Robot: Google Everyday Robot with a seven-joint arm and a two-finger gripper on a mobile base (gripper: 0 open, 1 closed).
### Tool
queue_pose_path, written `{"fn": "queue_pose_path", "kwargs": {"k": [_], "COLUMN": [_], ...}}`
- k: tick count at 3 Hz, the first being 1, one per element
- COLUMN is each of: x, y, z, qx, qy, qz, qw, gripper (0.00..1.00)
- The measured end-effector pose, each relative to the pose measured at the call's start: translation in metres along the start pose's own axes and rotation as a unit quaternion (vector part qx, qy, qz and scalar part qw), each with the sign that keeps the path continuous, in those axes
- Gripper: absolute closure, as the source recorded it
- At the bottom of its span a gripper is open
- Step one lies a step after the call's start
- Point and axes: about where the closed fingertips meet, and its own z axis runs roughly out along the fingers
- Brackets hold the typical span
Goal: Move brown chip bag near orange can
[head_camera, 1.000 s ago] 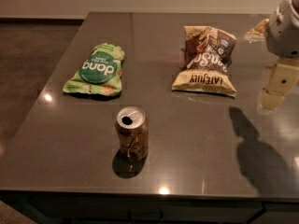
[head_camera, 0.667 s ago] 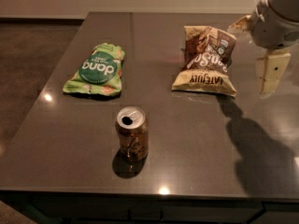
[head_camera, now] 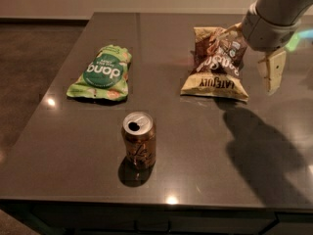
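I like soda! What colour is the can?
The can is coppery orange, camera view; gripper hovers beside the brown chip bag.

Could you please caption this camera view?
Open gripper hovers right of the brown chip bag; the orange can stands apart, upright.

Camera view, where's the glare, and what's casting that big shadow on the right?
In the camera view, small glints dot the dark table near its front and left edges; the large shadow comes from the arm, whose gripper hangs open right of the brown chip bag; the orange can casts a small one.
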Motion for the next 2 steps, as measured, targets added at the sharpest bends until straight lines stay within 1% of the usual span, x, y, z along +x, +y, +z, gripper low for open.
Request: {"fn": "queue_pose_path", "kwargs": {"k": [1,2], "x": [0.001,0.001], "y": [-0.013,-0.022], "z": [0.025,0.047], "qx": [-0.019,-0.038], "qy": [-0.005,-0.012], "qz": [-0.072,-0.116], "qw": [0.9972,0.9924], "gripper": [0.00,0.00]}}
